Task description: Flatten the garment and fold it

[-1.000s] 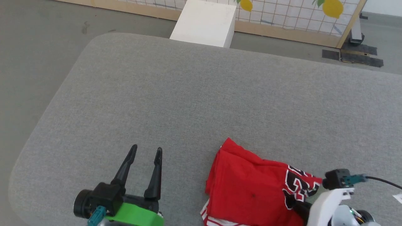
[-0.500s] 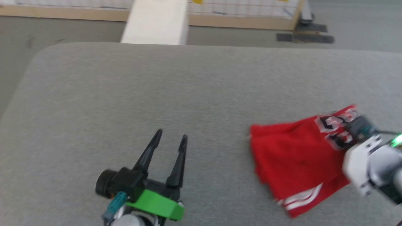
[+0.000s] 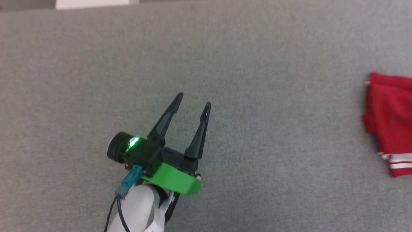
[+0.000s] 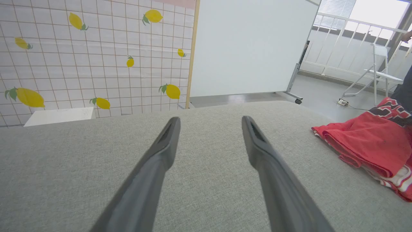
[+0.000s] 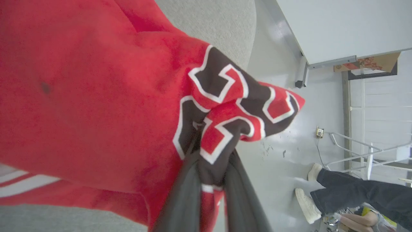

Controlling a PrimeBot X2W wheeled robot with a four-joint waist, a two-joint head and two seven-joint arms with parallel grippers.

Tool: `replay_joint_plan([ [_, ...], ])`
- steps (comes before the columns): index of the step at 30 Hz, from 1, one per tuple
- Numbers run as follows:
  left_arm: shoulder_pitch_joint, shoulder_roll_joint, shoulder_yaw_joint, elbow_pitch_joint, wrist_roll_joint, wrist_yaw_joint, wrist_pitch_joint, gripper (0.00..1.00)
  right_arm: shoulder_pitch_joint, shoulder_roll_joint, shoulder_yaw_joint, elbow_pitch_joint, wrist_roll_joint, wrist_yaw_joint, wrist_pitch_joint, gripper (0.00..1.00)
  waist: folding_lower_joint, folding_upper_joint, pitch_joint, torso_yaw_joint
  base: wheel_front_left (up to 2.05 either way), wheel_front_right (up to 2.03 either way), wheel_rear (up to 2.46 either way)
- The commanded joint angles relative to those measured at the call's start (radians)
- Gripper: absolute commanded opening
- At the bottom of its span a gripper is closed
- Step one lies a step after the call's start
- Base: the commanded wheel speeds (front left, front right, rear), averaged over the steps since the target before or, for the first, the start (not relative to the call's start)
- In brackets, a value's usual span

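The garment (image 3: 388, 122) is a bright red shirt with white-striped trim, bunched at the right edge of the head view on the grey padded table (image 3: 257, 64). In the right wrist view my right gripper (image 5: 214, 151) is shut on a fold of the garment (image 5: 80, 96) at its black, white-outlined print, and the cloth hides the fingertips. My left gripper (image 3: 193, 99) stands open over bare table, well to the left of the garment. From the left wrist view, my left gripper (image 4: 210, 120) holds nothing and the garment (image 4: 370, 141) lies off to the right.
A white box (image 3: 91, 3) stands beyond the table's far edge. A lemon-print screen (image 4: 96, 48), a whiteboard (image 4: 251, 45) and a white folding chair (image 4: 383, 64) stand behind. A person's legs and white shoes (image 5: 322, 193) are on the floor past the table's end.
The head camera has swung down. The garment, pinched by my right gripper, has been drawn to the right, away from my left gripper, which stays open.
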Motion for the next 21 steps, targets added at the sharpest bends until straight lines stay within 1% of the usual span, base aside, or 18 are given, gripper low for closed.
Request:
replay_joint_plan([
  [1,-0.023,-0.001,0.003,0.001,0.006,-0.005,-0.004,1.0,-0.027,-0.007,-0.017,0.029,-0.017,-0.002,-0.034,0.0,-0.0001,-0.0001,0.116,-0.011,0.0,0.0,0.0],
  [5,-0.045,-0.001,0.009,0.008,0.017,-0.009,-0.004,1.0,-0.054,-0.016,-0.089,0.155,-0.062,-0.002,-0.133,0.0,-0.0001,-0.0001,0.162,0.012,0.0,0.0,0.0],
  [7,-0.056,-0.001,0.013,0.009,0.021,-0.01,-0.004,1.0,-0.068,-0.009,-0.122,0.204,-0.08,-0.002,-0.162,0.0,-0.0001,-0.0001,0.179,0.021,0.0,0.0,0.0],
  [11,-0.075,-0.001,0.016,0.01,0.02,-0.012,-0.004,1.0,-0.088,0.01,-0.171,0.284,-0.102,-0.002,-0.179,0.0,-0.0001,-0.0001,0.2,0.038,0.0,0.0,0.0],
  [12,-0.076,-0.001,0.018,0.01,0.017,-0.012,-0.004,1.0,-0.092,0.014,-0.181,0.296,-0.108,-0.002,-0.185,0.44,-0.0001,-0.0001,0.2,0.04,0.0,0.0,0.0],
  [13,-0.077,-0.001,0.019,0.011,0.014,-0.013,-0.004,1.0,-0.097,0.021,-0.196,0.311,-0.114,-0.002,-0.19,1.0,-0.0001,-0.0001,0.198,0.043,0.0,0.0,0.0],
  [17,-0.07,-0.001,0.027,0.019,0.006,-0.013,-0.004,1.0,-0.115,0.049,-0.223,0.33,-0.139,-0.002,-0.205,1.0,-0.0001,-0.0001,0.164,0.041,0.0,0.0,0.0],
  [21,-0.044,-0.001,0.045,0.023,0.001,-0.014,-0.004,1.0,-0.138,0.072,-0.23,0.319,-0.16,-0.002,-0.201,1.0,-0.0001,-0.0001,0.095,0.029,0.0,0.0,0.0],
])
